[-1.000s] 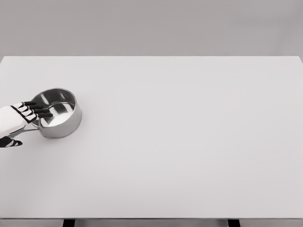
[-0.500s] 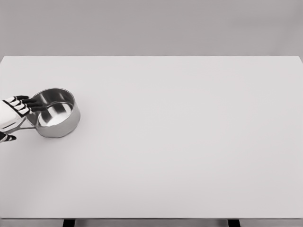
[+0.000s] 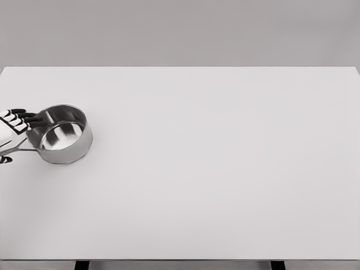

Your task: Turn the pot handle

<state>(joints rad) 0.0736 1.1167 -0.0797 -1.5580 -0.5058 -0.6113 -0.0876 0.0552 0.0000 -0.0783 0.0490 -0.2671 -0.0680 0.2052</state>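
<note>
Grey wall stands behind a white table (image 3: 225, 169) that fills nearly the whole head view. Near the table's left edge, about midway along it, a steel pot (image 3: 61, 135) sits upright, its thin handle (image 3: 17, 149) pointing left toward that edge. At the same edge the left hand (image 3: 12, 126) comes in, only partly in view. Its dark fingers (image 3: 35, 120) stretch out flat over the pot's far-left rim, reaching just past it, above the handle. They are spread rather than curled and grip nothing visible.
</note>
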